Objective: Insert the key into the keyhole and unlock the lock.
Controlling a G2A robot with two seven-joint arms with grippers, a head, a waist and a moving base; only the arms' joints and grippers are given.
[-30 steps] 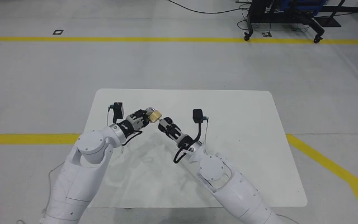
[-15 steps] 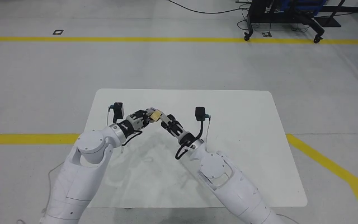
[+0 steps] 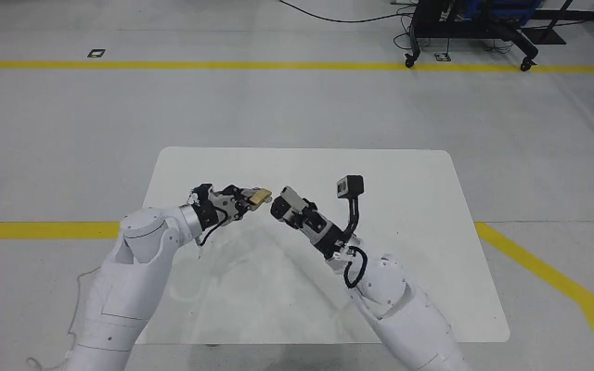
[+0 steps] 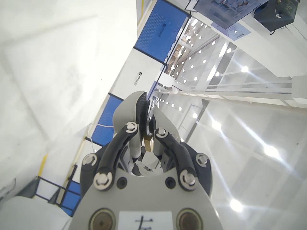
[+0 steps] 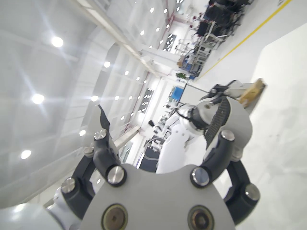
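A small brass lock (image 3: pixel 258 196) is held above the white table (image 3: pixel 399 185) by my left gripper (image 3: pixel 244 198), which is shut on it. In the left wrist view the closed fingers (image 4: pixel 138 111) pinch a metal shackle, with the brass lock (image 4: pixel 148 145) between them. My right gripper (image 3: pixel 279 204) sits just right of the lock, a small gap apart. In its own view the right gripper (image 5: pixel 163 114) stands wide open and empty, with the lock (image 5: pixel 252 91) beyond one fingertip. I cannot make out the key.
Both arms meet over the table's left-middle part. A yellow floor line (image 3: pixel 278 65) runs behind the table, and a dark wheeled frame (image 3: pixel 473 28) stands far back right.
The right gripper has drawn back to the right from the lock and its wrist has turned. The left wrist has rotated, turning the lock with it.
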